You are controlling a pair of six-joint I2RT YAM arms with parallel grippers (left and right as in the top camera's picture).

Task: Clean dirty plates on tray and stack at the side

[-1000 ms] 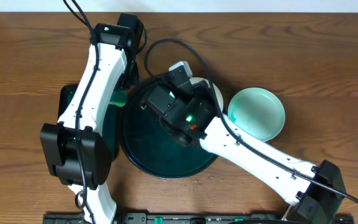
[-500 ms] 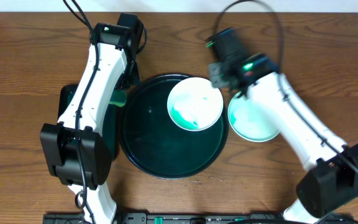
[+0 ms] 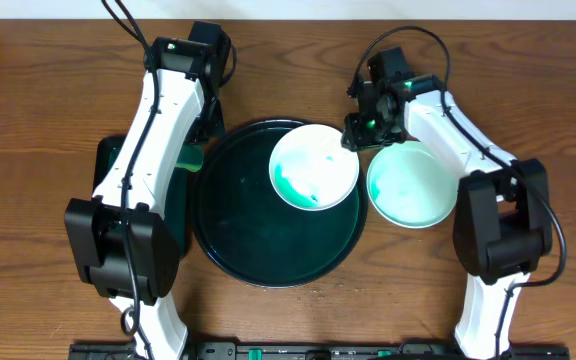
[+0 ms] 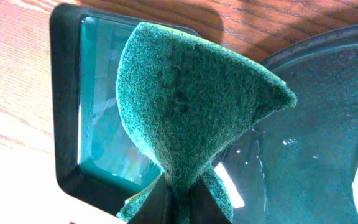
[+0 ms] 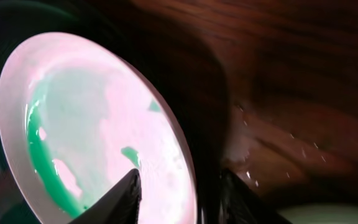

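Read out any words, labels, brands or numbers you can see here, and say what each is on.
No text can be read in any view.
The large round dark tray, the white plate with a teal smear on it, the teal-tinted white plate beside the tray and the green sponge show no writing.
The dark rail at the overhead view's bottom edge has green patches too small to read.

no readable text, labels, brands, numbers or signs in any view

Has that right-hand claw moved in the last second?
Yes. The right gripper swung rightward, from over the tray to its right rim, beside the dirty plate.
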